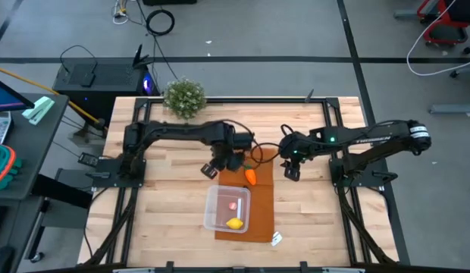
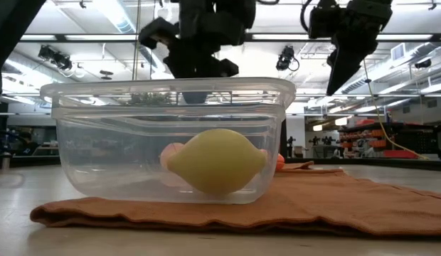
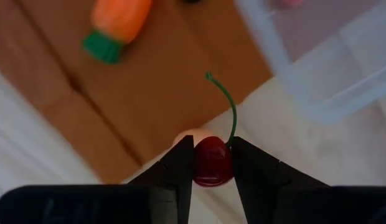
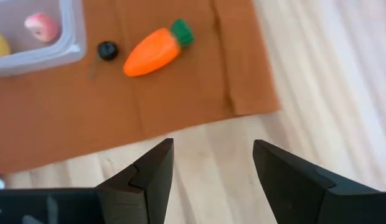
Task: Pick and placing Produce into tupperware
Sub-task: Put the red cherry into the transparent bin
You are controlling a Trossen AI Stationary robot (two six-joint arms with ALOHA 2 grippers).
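Note:
My left gripper (image 3: 211,167) is shut on a small red cherry (image 3: 211,163) with a green stem. It is above the mat's far left corner, and also shows in the high view (image 1: 220,163). An orange carrot (image 1: 251,177) with a green top lies on the brown mat (image 1: 258,220). A small dark round piece (image 4: 107,50) lies beside it. The clear tupperware (image 1: 227,208) stands on the mat and holds a yellow lemon (image 2: 217,162) and a pink piece (image 4: 42,26). My right gripper (image 4: 211,165) is open and empty, above the wood to the right of the carrot. My left gripper pinches the cherry's round body (image 3: 211,177) between its two fingers. The green stem (image 3: 230,112) sticks out free past the fingertips. The fingers point down from above. The cherry is lifted clear of the table.
A bushy green potted plant (image 1: 184,97) stands at the table's far edge. A small white tag (image 1: 277,240) lies by the mat's near right corner. Bare wood (image 1: 167,205) lies to the left and right of the mat.

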